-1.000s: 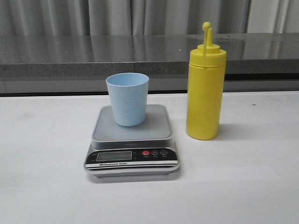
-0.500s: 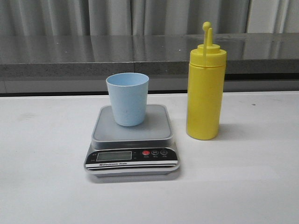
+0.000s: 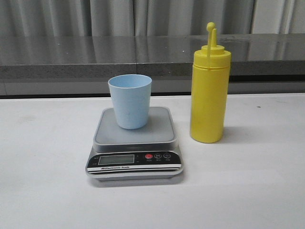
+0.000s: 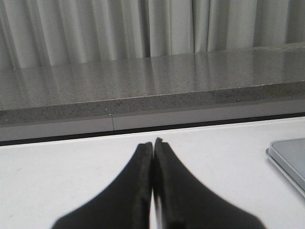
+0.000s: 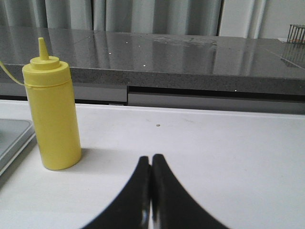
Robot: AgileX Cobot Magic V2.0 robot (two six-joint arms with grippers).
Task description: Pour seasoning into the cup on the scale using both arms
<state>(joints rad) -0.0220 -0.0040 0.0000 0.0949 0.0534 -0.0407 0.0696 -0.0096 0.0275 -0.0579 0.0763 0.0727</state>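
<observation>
A: Front view: where's everything relative to the scale (image 3: 135, 145)?
B: Cup (image 3: 130, 101) upright on it; bottle (image 3: 209, 90) just right, on the surface (image 3: 248, 186).
A: End effectors?
B: Left end effector (image 4: 153, 144) and right end effector (image 5: 151, 160) both pinched together, empty.

a white table (image 3: 43, 191) fills the lower part of the front view, its surface plain and matte, with a tiny dark speck on it in the right wrist view. behind its far edge runs a long grey speckled stone ledge (image 3: 71, 57), glossy on top and catching pale reflections. beneath the ledge sits a lighter grey strip with a dark gap under it. grey pleated curtains (image 3: 114, 16) hang behind the ledge. far off in the right wrist view, a small wire rack (image 5: 296, 32) shows at the frame edge.
</observation>
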